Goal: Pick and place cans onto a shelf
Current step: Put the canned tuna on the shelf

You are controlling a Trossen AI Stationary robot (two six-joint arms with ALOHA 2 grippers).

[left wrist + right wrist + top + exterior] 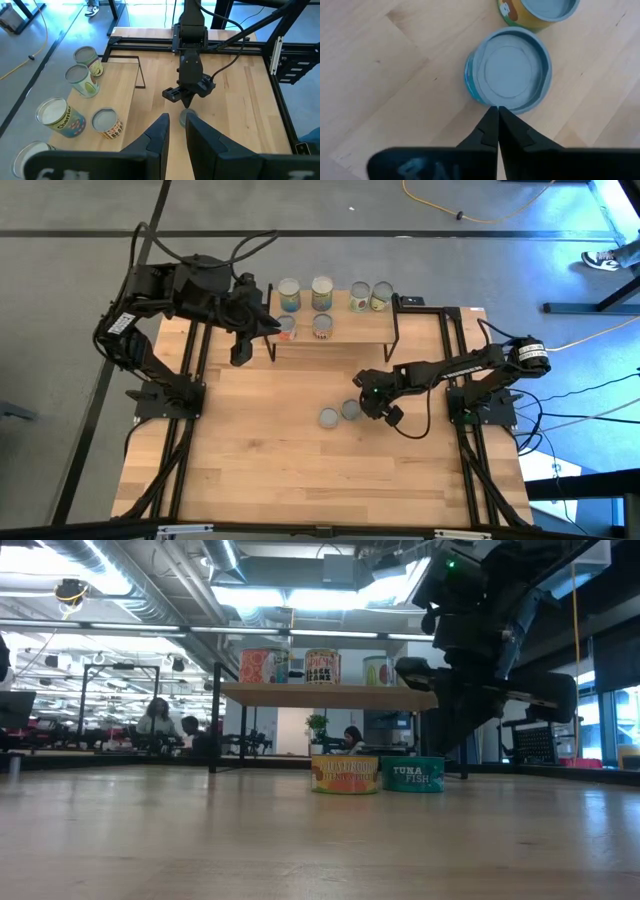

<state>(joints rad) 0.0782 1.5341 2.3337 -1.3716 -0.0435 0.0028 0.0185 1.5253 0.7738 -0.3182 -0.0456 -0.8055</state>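
Observation:
Two low cans stand upright side by side on the tabletop: a teal one and a yellow-orange one. My right gripper slants down from the table's right, shut, with its tips at the teal can's rim. Several more cans stand on the shelf at the table's far edge, all on its wooden top. My left gripper hangs high by the shelf's left end, open, with nothing between its fingers. My right gripper has its shut fingertips at the edge of the teal can's silvery top, coming from above at a slant. I cannot tell whether they touch the rim. The can stands flat on the table.
Bare wooden tabletop spreads over the near half and the left. The shelf's thin black legs stand just beyond the right arm. Cables trail off the table's right edge. People sit in the room behind, far from the table.

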